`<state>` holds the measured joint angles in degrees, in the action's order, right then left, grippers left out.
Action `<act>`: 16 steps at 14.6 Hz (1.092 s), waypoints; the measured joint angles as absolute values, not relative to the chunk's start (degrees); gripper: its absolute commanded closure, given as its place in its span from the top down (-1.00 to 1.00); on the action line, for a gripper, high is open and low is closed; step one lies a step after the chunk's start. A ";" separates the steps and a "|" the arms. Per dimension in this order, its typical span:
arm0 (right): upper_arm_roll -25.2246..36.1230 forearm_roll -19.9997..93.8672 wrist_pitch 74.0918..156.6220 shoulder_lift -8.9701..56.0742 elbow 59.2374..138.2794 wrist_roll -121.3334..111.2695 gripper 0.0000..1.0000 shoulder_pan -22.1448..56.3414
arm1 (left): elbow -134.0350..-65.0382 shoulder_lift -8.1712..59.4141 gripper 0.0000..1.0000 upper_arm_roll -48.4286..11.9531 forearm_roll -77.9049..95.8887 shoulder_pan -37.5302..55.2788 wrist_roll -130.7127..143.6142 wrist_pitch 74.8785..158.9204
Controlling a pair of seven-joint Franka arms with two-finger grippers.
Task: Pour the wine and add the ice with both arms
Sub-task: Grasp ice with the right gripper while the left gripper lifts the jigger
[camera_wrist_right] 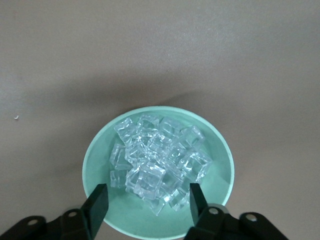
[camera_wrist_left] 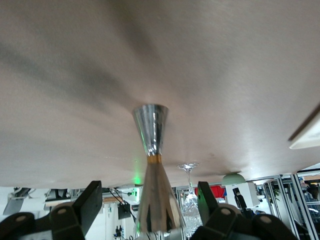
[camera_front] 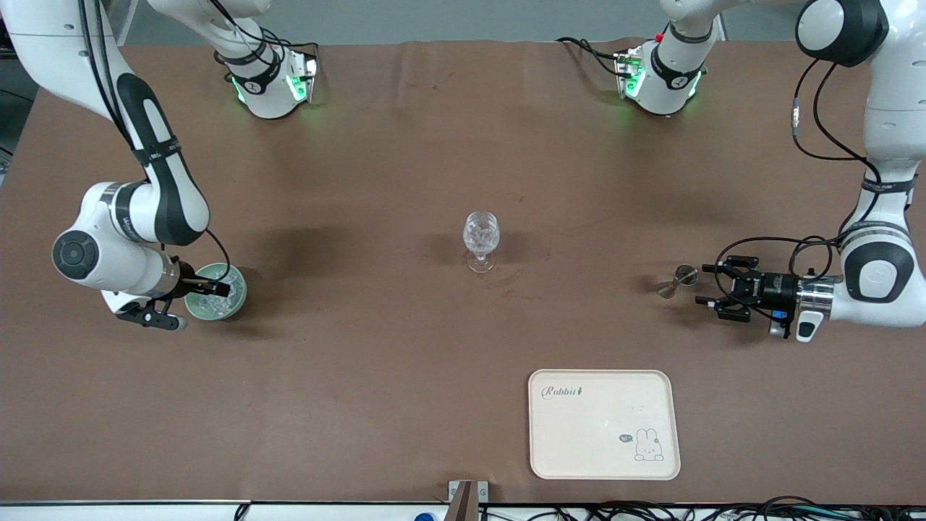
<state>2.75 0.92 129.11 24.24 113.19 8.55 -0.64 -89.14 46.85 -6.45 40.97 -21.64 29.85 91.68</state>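
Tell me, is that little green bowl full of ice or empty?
Full: the round green bowl holds a heap of clear ice cubes, seen from the right wrist view, with the right gripper open over it.

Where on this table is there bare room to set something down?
Bare: the tray; the cloth between wine glass and ice bowl; the stretch from glass to arm bases. Crowded: the right gripper at the bowl, the left gripper at the jigger.
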 measured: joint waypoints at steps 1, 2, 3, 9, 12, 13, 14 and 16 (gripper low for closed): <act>2.75 0.92 129.13 24.57 113.19 8.60 0.36 -0.64 | -89.12 47.63 0.60 -6.43 42.22 -21.72 29.85 91.68; 2.76 0.92 129.26 24.86 113.19 8.69 0.34 -0.64 | -89.12 48.28 0.60 -6.42 44.19 -21.77 29.86 91.68; 2.77 0.92 129.60 25.13 113.18 8.73 0.32 -0.64 | -89.11 48.92 0.60 -6.44 45.90 -21.77 29.88 91.68; 2.79 0.91 129.95 26.09 113.18 8.80 -0.27 -0.64 | -89.11 51.54 0.51 -6.58 47.55 -21.64 29.91 91.74; 2.84 0.91 130.02 26.15 113.13 8.81 -0.72 -0.64 | -89.42 51.74 0.43 -6.59 47.55 -21.61 29.94 91.74; 2.91 0.91 130.03 26.15 113.05 8.81 -0.80 -0.65 | -89.46 51.82 0.40 -6.59 47.55 -21.58 29.95 91.74; 2.95 0.88 130.02 26.12 112.93 8.81 -0.84 -0.65 | -89.48 51.93 0.38 -6.60 47.55 -21.53 29.95 91.74; 3.00 0.41 129.21 25.51 112.13 8.81 -0.84 -0.65 | -89.51 52.16 0.28 -6.60 47.55 -21.41 29.97 91.73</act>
